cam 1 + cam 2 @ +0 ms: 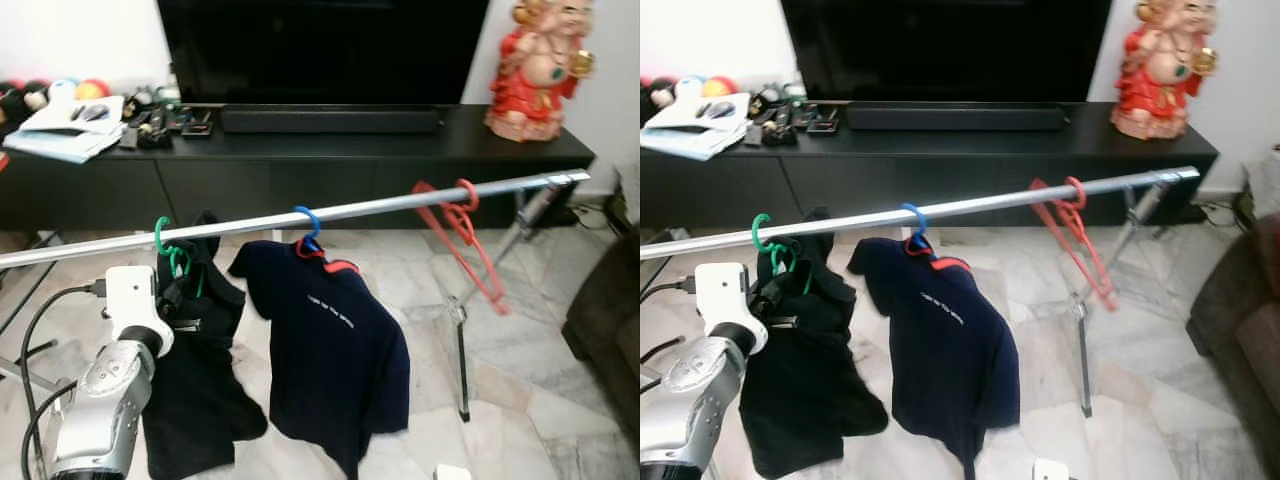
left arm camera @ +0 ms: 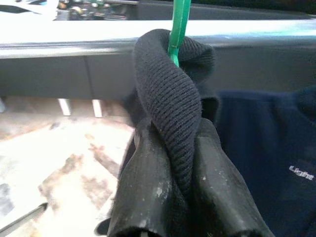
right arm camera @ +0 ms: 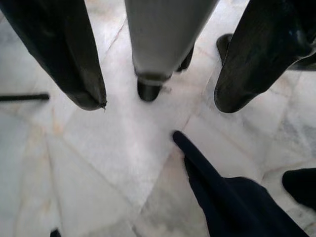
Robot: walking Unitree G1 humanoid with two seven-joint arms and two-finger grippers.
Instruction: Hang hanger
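A silver rail [image 1: 300,218] runs across the room, rising from left to right, in front of a long black TV counter [image 1: 300,160]. At the rail's left end a green hanger [image 1: 170,245] hooks over it and carries a black top [image 1: 195,390]. The left end effector [image 2: 180,197] is raised to this garment, its two black fingers [image 2: 148,192] closed tight on a ribbed fold of the black top just below the hanger's green neck. Next along, a blue hanger [image 1: 307,228] hooks on the rail and holds a navy shirt [image 1: 335,350] with small white lettering on the chest. Further right, a red hanger [image 1: 462,235] hangs bare on the rail, tilted. A red and gold figurine [image 1: 535,65] stands on the counter's right end. The right end effector [image 3: 158,106] hangs low over the marble floor [image 3: 98,163], its fingers spread wide apart and gripping nothing, with a corner of navy cloth dangling above the floor near it
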